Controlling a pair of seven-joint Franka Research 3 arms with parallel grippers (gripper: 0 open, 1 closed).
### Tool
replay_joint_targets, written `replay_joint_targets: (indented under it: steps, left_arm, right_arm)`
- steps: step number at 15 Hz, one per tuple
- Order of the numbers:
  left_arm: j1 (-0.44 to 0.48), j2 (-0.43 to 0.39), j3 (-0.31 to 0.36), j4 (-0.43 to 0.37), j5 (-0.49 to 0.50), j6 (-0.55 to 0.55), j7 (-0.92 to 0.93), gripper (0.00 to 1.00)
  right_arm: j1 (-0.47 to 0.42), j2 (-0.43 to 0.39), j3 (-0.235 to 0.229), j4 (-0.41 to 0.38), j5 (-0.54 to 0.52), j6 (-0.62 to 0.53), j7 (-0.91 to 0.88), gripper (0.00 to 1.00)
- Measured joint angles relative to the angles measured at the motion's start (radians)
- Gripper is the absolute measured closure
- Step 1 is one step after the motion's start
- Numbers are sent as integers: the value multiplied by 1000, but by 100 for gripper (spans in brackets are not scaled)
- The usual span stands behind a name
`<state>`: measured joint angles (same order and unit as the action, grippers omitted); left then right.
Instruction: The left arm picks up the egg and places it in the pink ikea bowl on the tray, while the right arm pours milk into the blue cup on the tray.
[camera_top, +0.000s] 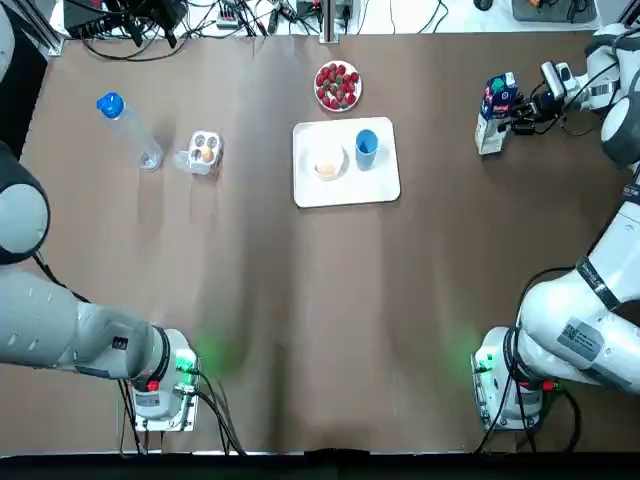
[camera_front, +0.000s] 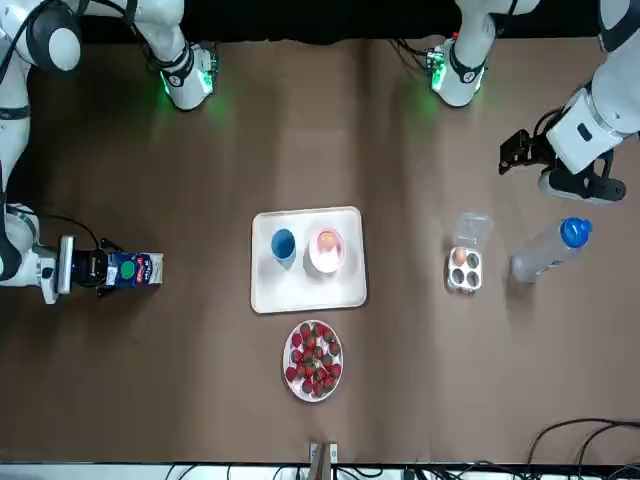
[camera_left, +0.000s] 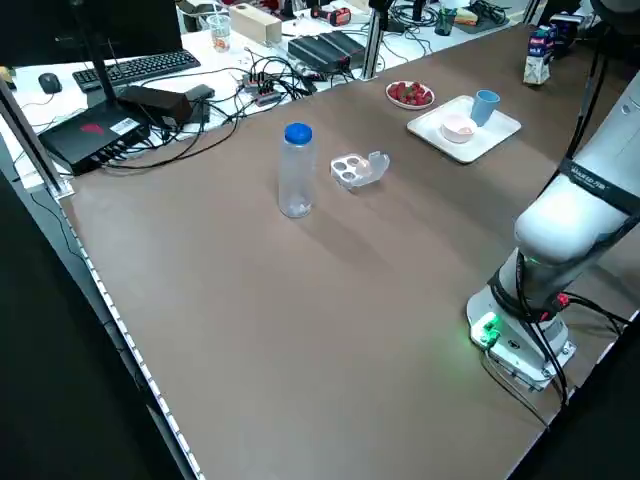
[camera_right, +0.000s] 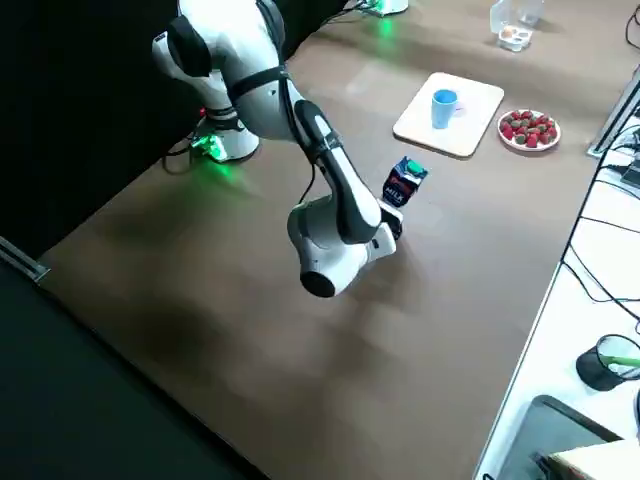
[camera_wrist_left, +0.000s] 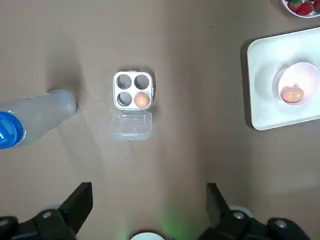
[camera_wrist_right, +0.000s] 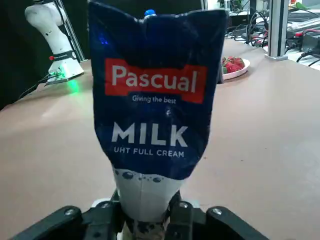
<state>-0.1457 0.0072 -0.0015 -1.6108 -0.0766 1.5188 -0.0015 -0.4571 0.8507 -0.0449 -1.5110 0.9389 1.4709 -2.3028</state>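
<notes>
A white tray (camera_top: 380, 185) in the table's middle holds a pink bowl (camera_top: 328, 163) with an egg (camera_wrist_left: 291, 94) in it and a blue cup (camera_top: 366, 147). A second egg (camera_wrist_left: 141, 100) lies in a small clear carton (camera_top: 203, 152) left of the tray. My left gripper (camera_wrist_left: 147, 200) hovers open and empty high above the carton's side of the table. The milk carton (camera_top: 495, 112) stands at the far right. My right gripper (camera_wrist_right: 147, 210) is shut on its lower part, reaching in from the right (camera_top: 522, 112).
A water bottle with a blue cap (camera_top: 128, 130) lies left of the egg carton. A plate of strawberries (camera_top: 338, 85) sits just beyond the tray. Cables and equipment line the table's far edge. Both arm bases glow green at the near edge.
</notes>
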Motion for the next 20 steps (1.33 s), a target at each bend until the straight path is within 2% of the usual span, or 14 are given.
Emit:
replay_joint_targets:
  steps: [15,17,20]
  left_arm:
    - [-7,0,0,0,0,0,-1,0]
    - [-7,0,0,0,0,0,-1,0]
    - [-7,0,0,0,0,0,-1,0]
  right_arm:
    - [-34,70,1,0,57,-42,-75,63]
    - [-35,75,1,0,58,-44,-81,62]
    - [-41,76,1,0,59,-45,-83,55]
